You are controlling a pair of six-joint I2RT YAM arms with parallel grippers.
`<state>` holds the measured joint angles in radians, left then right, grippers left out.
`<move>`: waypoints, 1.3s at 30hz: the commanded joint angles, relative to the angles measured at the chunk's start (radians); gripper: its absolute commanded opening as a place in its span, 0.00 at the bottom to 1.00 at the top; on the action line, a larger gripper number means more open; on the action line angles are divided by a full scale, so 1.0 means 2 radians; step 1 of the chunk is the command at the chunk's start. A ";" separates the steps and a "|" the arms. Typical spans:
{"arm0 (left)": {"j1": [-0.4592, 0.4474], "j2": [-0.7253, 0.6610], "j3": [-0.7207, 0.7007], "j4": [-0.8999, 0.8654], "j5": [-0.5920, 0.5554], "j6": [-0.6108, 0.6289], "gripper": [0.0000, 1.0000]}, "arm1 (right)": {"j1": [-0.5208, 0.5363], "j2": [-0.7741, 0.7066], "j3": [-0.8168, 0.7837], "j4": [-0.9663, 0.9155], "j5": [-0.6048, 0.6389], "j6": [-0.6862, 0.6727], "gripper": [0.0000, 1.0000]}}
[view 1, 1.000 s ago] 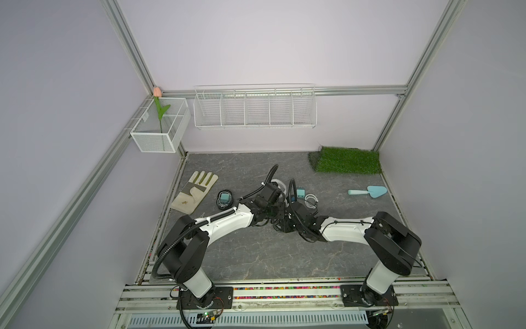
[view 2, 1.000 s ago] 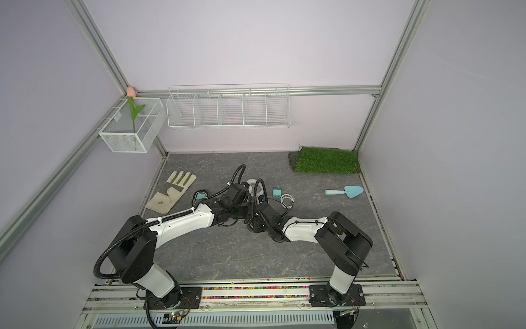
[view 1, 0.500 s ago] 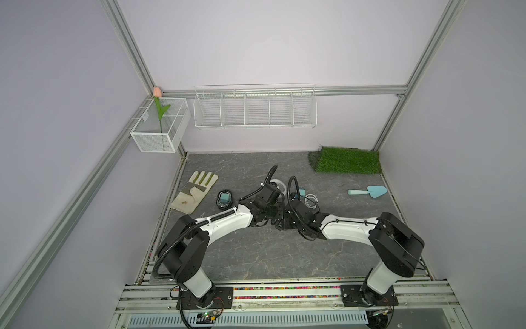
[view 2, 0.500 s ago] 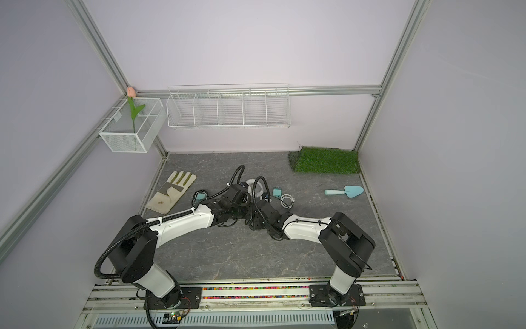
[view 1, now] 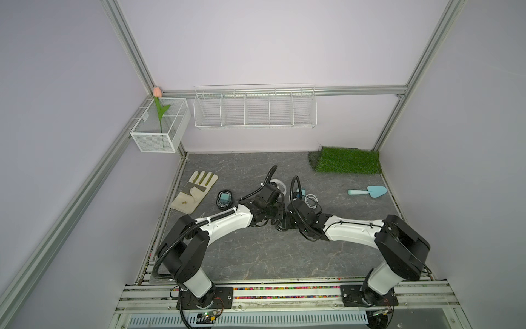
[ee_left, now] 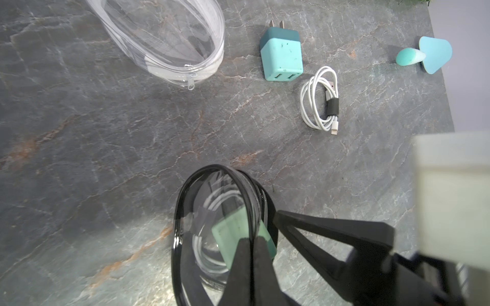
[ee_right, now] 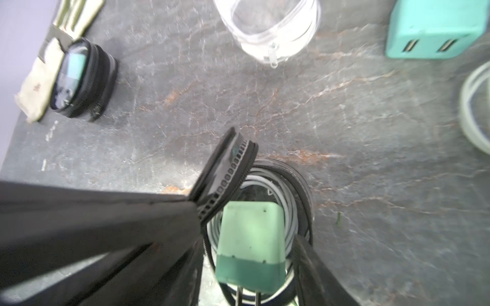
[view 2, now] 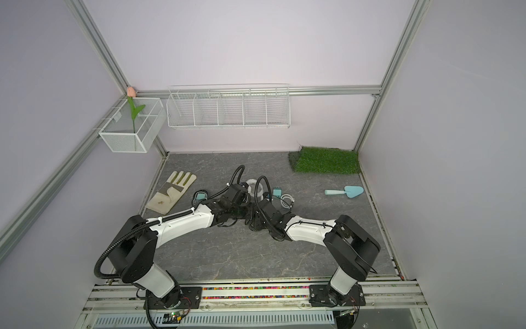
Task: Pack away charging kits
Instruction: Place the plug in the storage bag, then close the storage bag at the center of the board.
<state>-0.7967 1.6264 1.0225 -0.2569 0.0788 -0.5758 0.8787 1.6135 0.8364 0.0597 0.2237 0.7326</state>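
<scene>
Both top views showed the left arm (view 1: 225,225) and right arm (view 1: 350,230) angled inward, wrists close together over the grey marbled tabletop (view 1: 256,256); how the jaws stood could not be told from there. A zipped black-rimmed oval case (view 1: 224,198) with a teal block inside lay just beside the beige work glove (view 1: 195,192). Beyond the wrists lay a clear oval case with a white zip (view 2: 252,183), a loose teal cube plug adapter (view 2: 277,192) and a coiled white cable (view 2: 287,199), with the light-blue hand trowel (view 1: 368,191) farther off.

Left wrist view: the left gripper (ee_left: 251,239) was pinched together on the black rim of the raised clear lid of a second, open black-rimmed oval case (ee_left: 175,233). Through that lid showed a pale-green cube plug adapter (ee_left: 230,227) and another white cable coil (ee_left: 212,206). A black pointed finger (ee_left: 318,227) of the right arm lay alongside the case, its tip just beside the rim.

Right wrist view: the right gripper (ee_right: 248,233) stood with its jaws apart, one to each side of the pale-green adapter, which lay on the cable coil inside the open case with its prongs toward the camera. A strip of cable showed between the adapter and one finger (ee_right: 318,273); whether the opposite finger touched it could not be told.
</scene>
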 commanded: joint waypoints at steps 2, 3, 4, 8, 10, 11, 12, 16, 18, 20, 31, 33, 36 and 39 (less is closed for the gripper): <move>-0.005 -0.004 -0.007 0.002 0.016 -0.008 0.00 | -0.008 -0.045 -0.026 0.012 0.022 0.000 0.56; -0.005 -0.005 -0.007 0.002 0.016 -0.008 0.00 | -0.011 -0.050 -0.037 0.013 0.024 0.004 0.55; -0.006 -0.005 -0.006 0.002 0.016 -0.009 0.00 | -0.014 -0.054 -0.044 0.013 0.025 0.007 0.54; -0.006 -0.004 -0.006 0.002 0.016 -0.010 0.00 | -0.021 -0.053 -0.064 0.015 0.026 0.016 0.51; -0.006 -0.004 -0.005 0.002 0.017 -0.010 0.00 | -0.023 -0.046 -0.069 0.022 0.023 0.022 0.49; -0.006 -0.004 -0.004 0.002 0.017 -0.010 0.00 | -0.023 -0.042 -0.072 0.028 0.021 0.025 0.49; -0.005 -0.004 -0.004 0.002 0.016 -0.011 0.00 | -0.023 -0.038 -0.074 0.033 0.021 0.027 0.48; -0.006 -0.003 -0.003 0.000 0.016 -0.011 0.00 | -0.027 -0.021 -0.074 0.042 0.016 0.032 0.47; -0.006 -0.003 -0.003 0.000 0.016 -0.011 0.00 | -0.027 -0.008 -0.072 0.048 0.010 0.035 0.45; -0.005 -0.003 -0.002 0.000 0.016 -0.011 0.00 | -0.027 0.004 -0.069 0.053 0.006 0.038 0.45; -0.006 0.004 0.001 0.006 0.029 -0.013 0.00 | -0.015 0.055 -0.025 0.068 -0.026 0.046 0.41; -0.006 0.004 0.001 0.007 0.030 -0.014 0.00 | -0.014 0.061 -0.016 0.060 -0.022 0.046 0.40; -0.005 0.008 0.000 0.011 0.036 -0.014 0.00 | -0.015 0.069 -0.008 0.051 -0.015 0.047 0.37; -0.006 0.012 0.000 0.013 0.041 -0.016 0.00 | -0.015 0.074 -0.006 0.053 -0.010 0.051 0.32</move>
<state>-0.8043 1.6306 1.0222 -0.2577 0.1364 -0.5941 0.8425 1.7443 0.8082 0.1806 0.1928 0.8158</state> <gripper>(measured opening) 0.047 0.326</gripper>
